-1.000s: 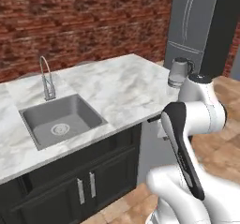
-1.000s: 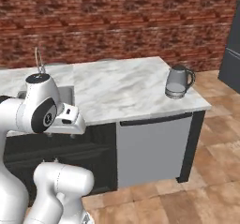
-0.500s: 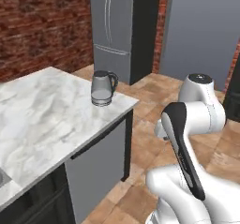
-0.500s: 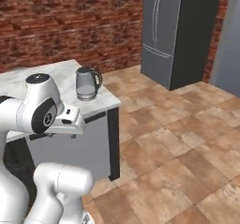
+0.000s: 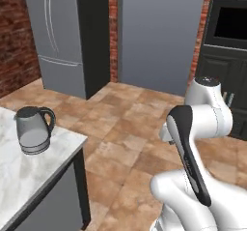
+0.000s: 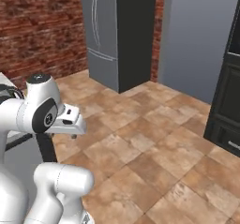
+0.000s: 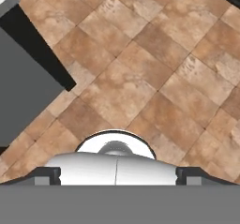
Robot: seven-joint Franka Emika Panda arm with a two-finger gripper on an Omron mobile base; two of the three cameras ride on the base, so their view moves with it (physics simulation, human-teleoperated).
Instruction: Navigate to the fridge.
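From the left base view I saw the tall grey French-door fridge [image 5: 57, 36] standing at the far left against the red brick wall [image 5: 12, 32], its two thin vertical handles close together at the centre and a horizontal handle across the bottom drawer; its dark side panel faced right. Just right of it, past a narrow strip of brick, stood a plain grey handle-less wall panel [image 5: 161, 36], and at the far right a black built-in oven cabinet [image 5: 226, 56]. At the near left, a grey glass kettle with a black handle [image 5: 33, 129] sat upright near the corner of the white marble worktop [image 5: 29, 177]. Brown tiled floor [image 5: 125, 128] lay open between the worktop and the fridge. The white arm rose at the lower right.

From the right base view I saw the fridge [image 6: 117, 31] at the far centre-left, well apart from the robot across the tiled floor [image 6: 164, 162], with the brick wall [image 6: 42, 26] to its left, the grey panel [image 6: 201, 35] to its right and the black cabinet [image 6: 229, 106] at the right edge. The arm was folded at the near left.

From the hand view I looked down on the floor tiles [image 7: 140, 78], with a dark grey cabinet face and its black edge [image 7: 28, 87] at the left. The gripper's fingertips were spread wide apart, so I could tell it was open.
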